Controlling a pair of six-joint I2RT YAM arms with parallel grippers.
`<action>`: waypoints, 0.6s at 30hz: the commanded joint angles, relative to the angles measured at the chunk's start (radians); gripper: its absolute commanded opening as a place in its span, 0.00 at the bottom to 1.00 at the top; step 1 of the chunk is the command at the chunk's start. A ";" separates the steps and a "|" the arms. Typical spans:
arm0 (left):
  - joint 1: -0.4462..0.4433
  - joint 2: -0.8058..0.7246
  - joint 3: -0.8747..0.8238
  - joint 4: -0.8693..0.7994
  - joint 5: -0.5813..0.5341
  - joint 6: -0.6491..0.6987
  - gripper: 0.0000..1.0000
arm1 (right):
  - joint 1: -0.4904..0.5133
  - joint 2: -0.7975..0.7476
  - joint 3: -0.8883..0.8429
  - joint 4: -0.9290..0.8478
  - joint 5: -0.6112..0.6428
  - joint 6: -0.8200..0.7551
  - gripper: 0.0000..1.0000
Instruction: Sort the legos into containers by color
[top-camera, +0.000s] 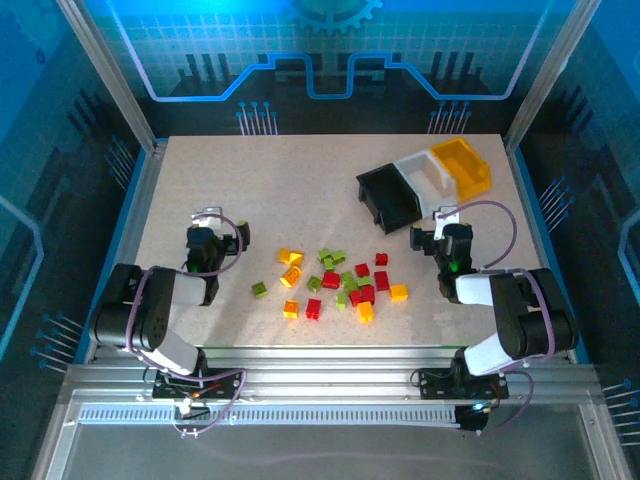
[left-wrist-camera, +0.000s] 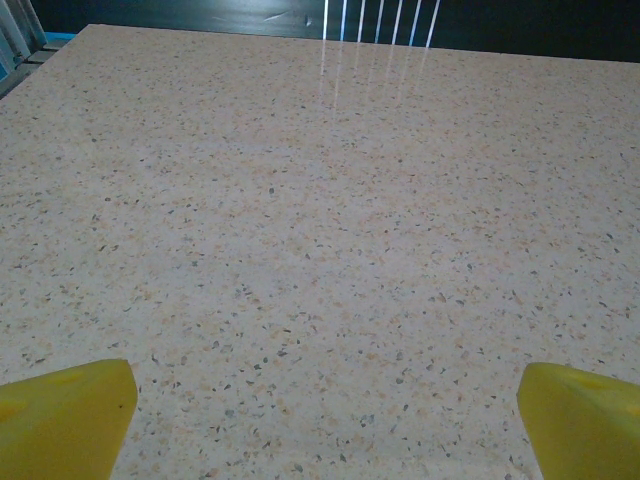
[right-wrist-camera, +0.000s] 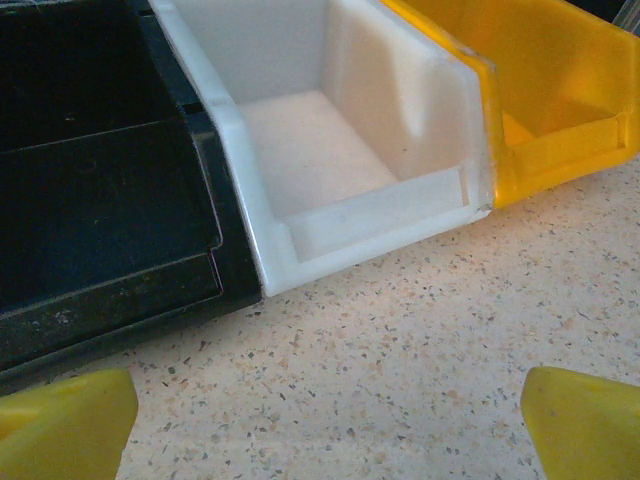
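Observation:
Several red, yellow-orange and lime green legos (top-camera: 340, 282) lie scattered on the speckled table between the two arms. The black bin (top-camera: 388, 198), white bin (top-camera: 424, 176) and yellow bin (top-camera: 463, 165) stand side by side at the back right. My right gripper (top-camera: 447, 218) is open just in front of them, its yellow fingertips (right-wrist-camera: 70, 420) wide apart over bare table; the black bin (right-wrist-camera: 100, 200), white bin (right-wrist-camera: 300, 140) and yellow bin (right-wrist-camera: 550, 90) look empty. My left gripper (top-camera: 208, 218) hangs open over bare table left of the legos, nothing between its fingertips (left-wrist-camera: 65, 415).
A lone green lego (top-camera: 260, 289) lies nearest the left arm. A metal frame and blue walls enclose the table (top-camera: 300, 180). Bare table spreads ahead of the left gripper (left-wrist-camera: 325, 430) up to the far edge.

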 joint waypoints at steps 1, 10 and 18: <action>0.003 -0.034 0.019 -0.010 -0.019 0.017 0.99 | -0.007 -0.027 0.031 -0.015 -0.005 -0.009 1.00; -0.002 -0.249 0.094 -0.290 -0.090 -0.020 0.99 | 0.031 -0.101 0.336 -0.595 0.041 0.063 1.00; 0.004 -0.355 0.163 -0.250 -0.227 -0.381 0.99 | 0.080 -0.171 0.401 -0.692 0.434 0.300 1.00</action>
